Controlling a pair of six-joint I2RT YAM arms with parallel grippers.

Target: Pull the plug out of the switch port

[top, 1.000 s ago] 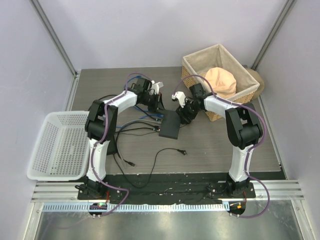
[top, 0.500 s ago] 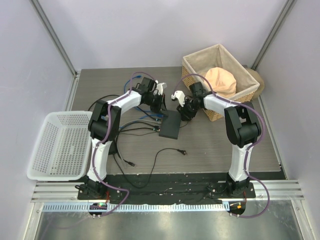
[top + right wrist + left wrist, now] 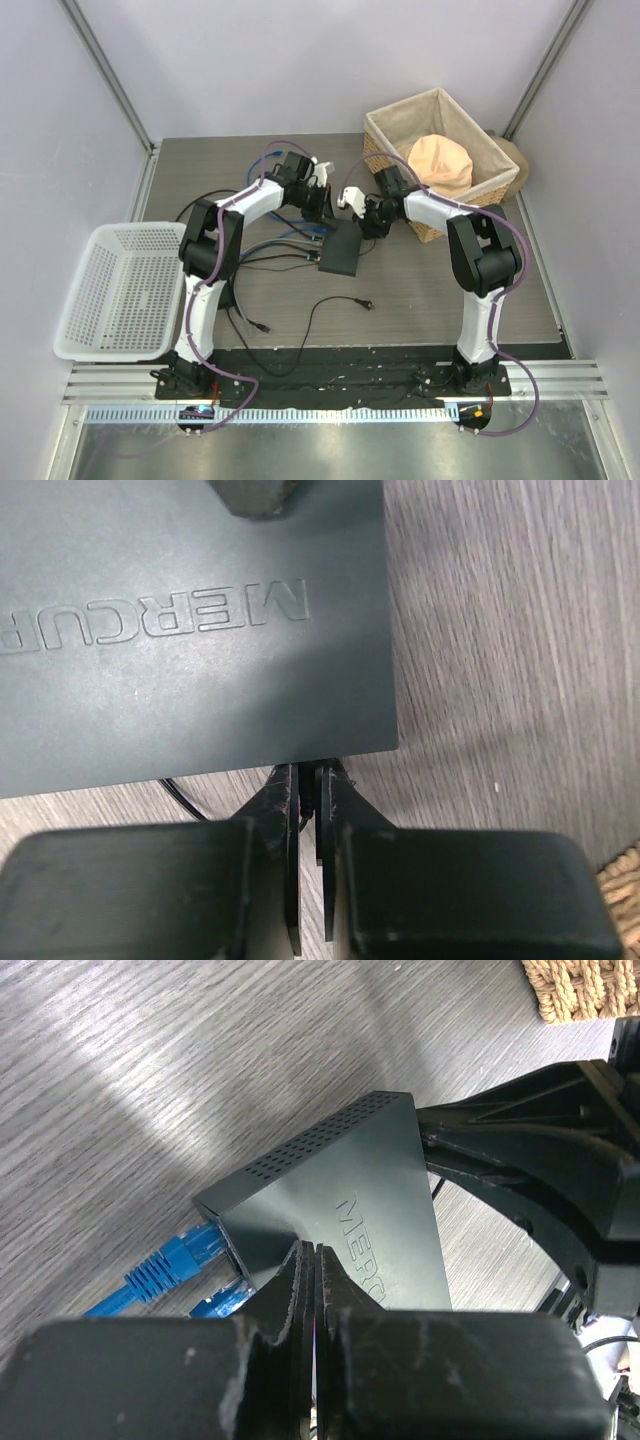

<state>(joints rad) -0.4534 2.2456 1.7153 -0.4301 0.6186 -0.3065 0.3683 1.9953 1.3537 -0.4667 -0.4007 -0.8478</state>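
switch (image 3: 190,620) cropped at frame edge, lower blue plug (image 3: 222,1300) half behind left claw (image 3: 313,1260)

Pale lilac walls (image 3: 300,60) on three sides; metal corner posts (image 3: 108,75). Grey wood-grain desk (image 3: 430,290), evenly lit. Aluminium rail (image 3: 570,378) along near edge.

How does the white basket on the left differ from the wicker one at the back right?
1. Look: the white plastic basket is perforated and shallow; the wicker basket is woven, tan, deeper and lined.
2. Contents: nothing shows in the white plastic basket; the wicker basket holds a peach soft lump.
3. Place: the white plastic basket sits at the near left, the wicker basket at the far right corner.
Both are rectangular and open-topped.
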